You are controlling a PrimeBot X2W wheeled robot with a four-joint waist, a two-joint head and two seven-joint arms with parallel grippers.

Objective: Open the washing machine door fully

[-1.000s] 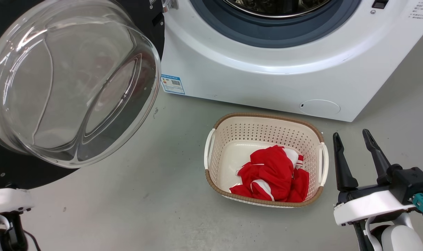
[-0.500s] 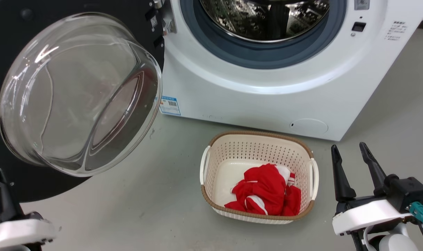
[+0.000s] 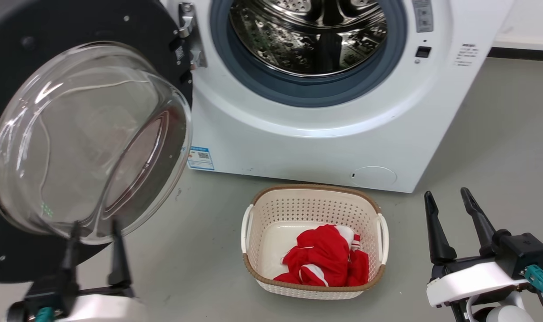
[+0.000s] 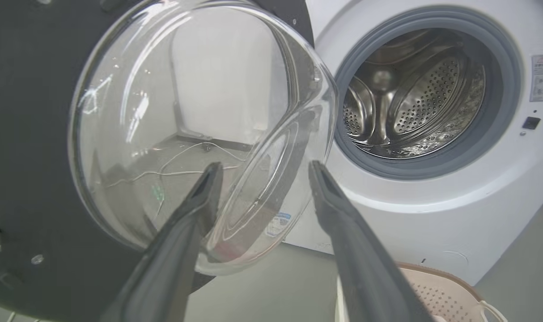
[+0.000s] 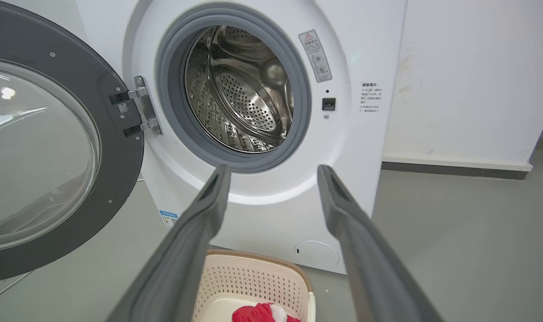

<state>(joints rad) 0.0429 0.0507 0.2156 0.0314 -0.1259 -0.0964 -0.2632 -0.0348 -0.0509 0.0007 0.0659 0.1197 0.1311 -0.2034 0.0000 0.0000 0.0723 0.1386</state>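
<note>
- Head view: the door (image 3: 88, 138) stands wide open at the left of the frame, with its glass bowl facing the camera. It hangs beside the white washing machine (image 3: 320, 152), whose drum (image 3: 307, 36) shows at the top centre.
- The left pincer (image 3: 95, 223) is at the lower left, fingers apart and empty. Its tips overlap the glass's lower edge, and contact cannot be told.
- The right pincer (image 3: 446, 193) is at the lower right, spread and holding nothing.
- A basket (image 3: 253, 210) with a red cloth (image 3: 320, 261) in it sits on the floor (image 3: 200, 268) at the lower centre.
- Left wrist view: the two fingers are parted, and the glass bowl is behind them at the left and centre.
- Right wrist view: the fingers are parted. The door is at the left edge, joined to the machine by its hinge (image 5: 142, 112).
</note>
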